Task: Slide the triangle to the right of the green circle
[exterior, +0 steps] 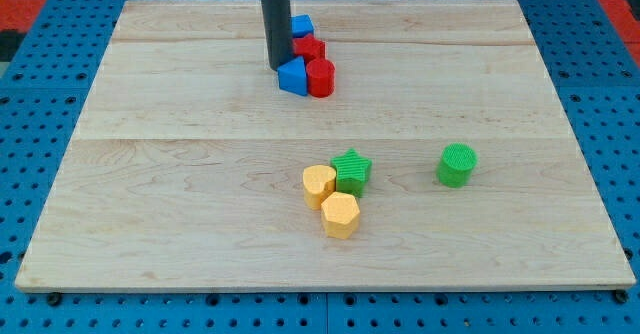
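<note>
My tip (278, 67) sits far on the wooden board (150, 174), touching the left side of the blue triangle (293, 76). No claw, just a rod.

Red cylinder (320, 77) touches the triangle's right. Behind: red block (309, 47), blue block (301, 25).

Green circle (457, 164) near right, well apart. Green star (351, 171) and 2 yellow blocks (319, 185) (340, 215) near centre.

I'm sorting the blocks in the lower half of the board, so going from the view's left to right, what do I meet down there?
Yellow heart-shaped block → yellow hexagon block → green star → green circle.
</note>
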Controlling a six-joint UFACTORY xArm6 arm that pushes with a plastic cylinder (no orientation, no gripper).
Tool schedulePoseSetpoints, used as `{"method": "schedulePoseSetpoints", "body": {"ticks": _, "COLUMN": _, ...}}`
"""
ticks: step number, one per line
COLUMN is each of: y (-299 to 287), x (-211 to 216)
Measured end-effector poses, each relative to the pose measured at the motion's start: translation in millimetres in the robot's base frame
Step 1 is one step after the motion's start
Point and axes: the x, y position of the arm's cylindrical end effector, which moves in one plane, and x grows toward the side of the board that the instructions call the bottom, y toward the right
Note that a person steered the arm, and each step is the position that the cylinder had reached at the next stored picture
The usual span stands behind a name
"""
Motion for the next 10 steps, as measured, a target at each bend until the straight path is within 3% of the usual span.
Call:
{"method": "schedulePoseSetpoints", "body": {"ticks": 3, "y": 55.2, "x": 55.8}}
{"method": "schedulePoseSetpoints", "body": {"ticks": 5, "y": -2.0, "x": 73.5}}
{"method": "schedulePoseSetpoints", "body": {"ticks": 6, "y": 43.2, "x": 98.4}}
{"method": "schedulePoseSetpoints", "body": {"ticks": 10, "y": 196.8, "x": 117.8}}
